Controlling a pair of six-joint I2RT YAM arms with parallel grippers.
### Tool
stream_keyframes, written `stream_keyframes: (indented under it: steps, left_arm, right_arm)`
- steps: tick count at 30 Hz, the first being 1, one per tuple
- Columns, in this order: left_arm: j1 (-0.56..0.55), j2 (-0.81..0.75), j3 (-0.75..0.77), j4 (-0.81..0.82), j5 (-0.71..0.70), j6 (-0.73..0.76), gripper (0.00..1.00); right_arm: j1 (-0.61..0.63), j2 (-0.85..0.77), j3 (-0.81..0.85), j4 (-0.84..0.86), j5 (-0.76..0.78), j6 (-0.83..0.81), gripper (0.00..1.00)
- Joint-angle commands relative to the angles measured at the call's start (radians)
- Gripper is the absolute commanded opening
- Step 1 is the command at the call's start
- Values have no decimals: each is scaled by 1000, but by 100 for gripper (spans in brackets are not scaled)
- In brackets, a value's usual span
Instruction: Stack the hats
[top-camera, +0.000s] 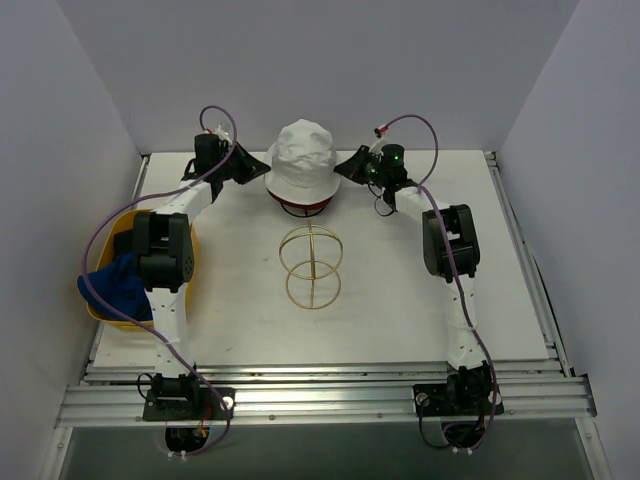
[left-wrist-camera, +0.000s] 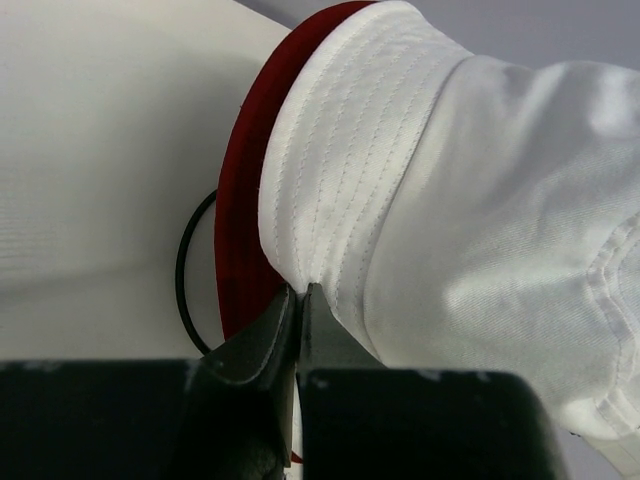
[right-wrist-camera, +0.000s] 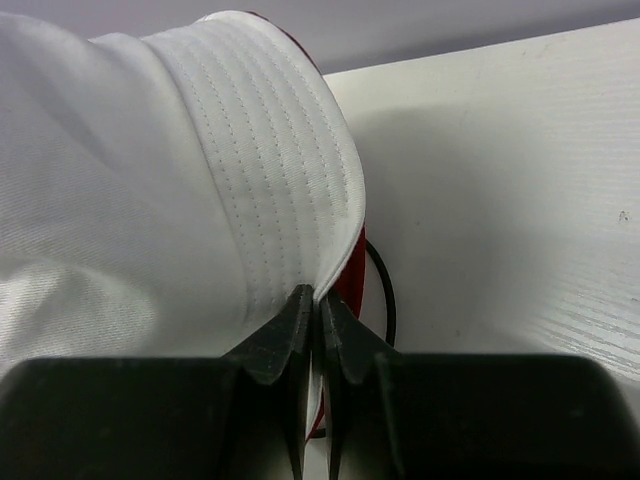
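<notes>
A: The left fingers (left-wrist-camera: 262, 345), how were they?
B: Pressed together on the brim of the white bucket hat (top-camera: 303, 160), on its left side. The right fingers (right-wrist-camera: 285, 335) pinched the brim on the opposite side.
A: Where was that hat?
B: Top centre of the overhead view, sitting over a dark red hat (left-wrist-camera: 240, 230) on a black wire frame (left-wrist-camera: 184, 290).
A: And elsewhere?
B: A blue hat (top-camera: 118, 285) lay in the yellow tub (top-camera: 100, 308) at the left edge. A gold wire sphere (top-camera: 311, 267) stood mid-tabletop (top-camera: 400, 300).
</notes>
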Motion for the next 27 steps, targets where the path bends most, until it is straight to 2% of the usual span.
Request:
stream_keyframes:
  steps: [1, 2, 3, 5, 6, 10, 14, 22, 27]
  left_arm:
    - [8, -53, -40, -62, -76, 58, 8]
    - [7, -67, -49, -29, -75, 61, 20]
    - [7, -83, -54, -30, -75, 63, 22]
    - [5, -124, -58, -44, -81, 69, 25]
    - [5, -137, -61, -44, -86, 70, 34]
    - [-6, -204, -78, -101, -130, 90, 43]
    - [-24, -235, -84, -133, -155, 115, 48]
    - [-99, -325, -195, -104, -236, 155, 49]
    - [-144, -318, -241, -98, -302, 172, 49]
  right_arm:
    - [-15, -14, 8, -97, 59, -70, 6]
    - [-20, -43, 5, -106, 68, -77, 10]
    - [-23, -59, 1, -109, 71, -82, 16]
    - [-29, -108, -15, -123, 85, -97, 21]
    - [-31, -122, -19, -130, 93, -104, 25]
    - [-29, -183, -36, -175, 124, -122, 27]
    - [-17, -254, -93, -169, 134, -122, 21]
    - [46, -347, -235, -124, 162, -96, 19]
    - [93, -363, -302, -66, 170, -97, 19]
